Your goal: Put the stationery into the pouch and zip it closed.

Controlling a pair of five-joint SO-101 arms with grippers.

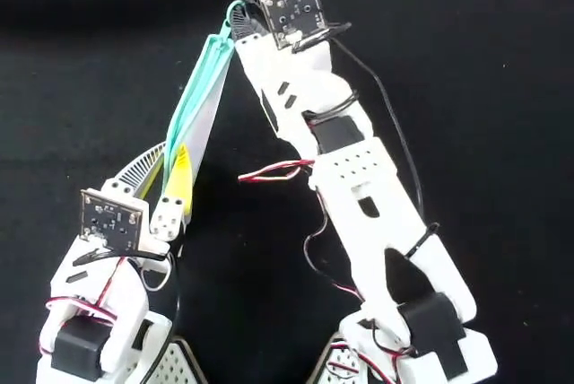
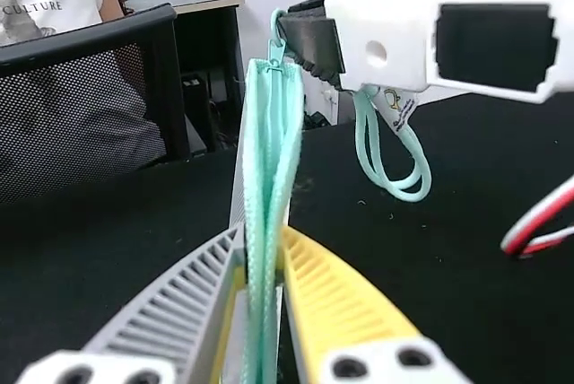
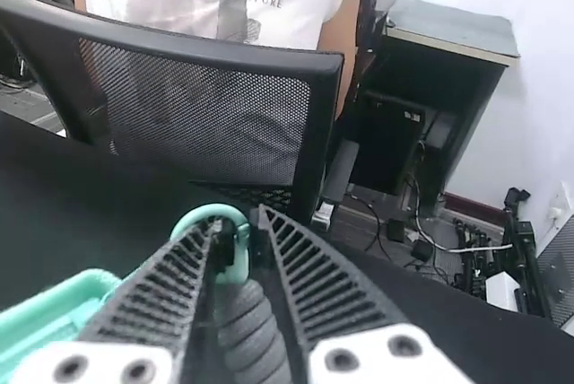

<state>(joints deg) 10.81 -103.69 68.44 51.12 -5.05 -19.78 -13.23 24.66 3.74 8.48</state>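
Note:
A mint-green pouch [image 1: 199, 106] is stretched in the air between the two arms, its zipper edge [image 2: 267, 178] running straight away from the left wrist camera. My left gripper [image 2: 260, 285], with one grey finger [image 2: 193, 290] and one yellow finger [image 2: 327, 299], is shut on the near end of the pouch. My right gripper [image 3: 235, 242] is shut on the green zipper pull ring [image 3: 211, 221] at the far end, beside a hanging green loop strap [image 2: 390, 155]. No loose stationery is in view.
The table is covered in black cloth [image 1: 466, 88]. Red and white wires [image 1: 269, 171] hang beside the right arm. Behind the table stand a mesh chair [image 3: 206, 106] and a dark desk [image 3: 430, 106].

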